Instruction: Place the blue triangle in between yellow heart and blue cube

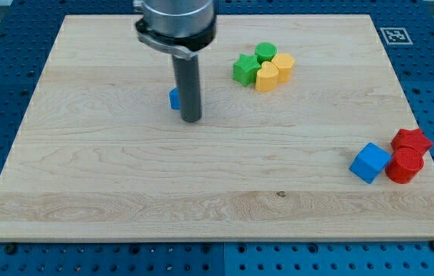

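Note:
My tip rests on the board left of centre. A small blue block, mostly hidden behind the rod, sits just to the tip's upper left, touching or nearly touching the rod; its shape cannot be made out. The yellow heart lies at the upper middle in a tight cluster. The blue cube sits near the view's right edge, lower down. Both are well to the right of the tip.
Beside the yellow heart are a green star, a green cylinder and a yellow hexagon. A red cylinder and a red star touch the blue cube's right side. The wooden board ends near them.

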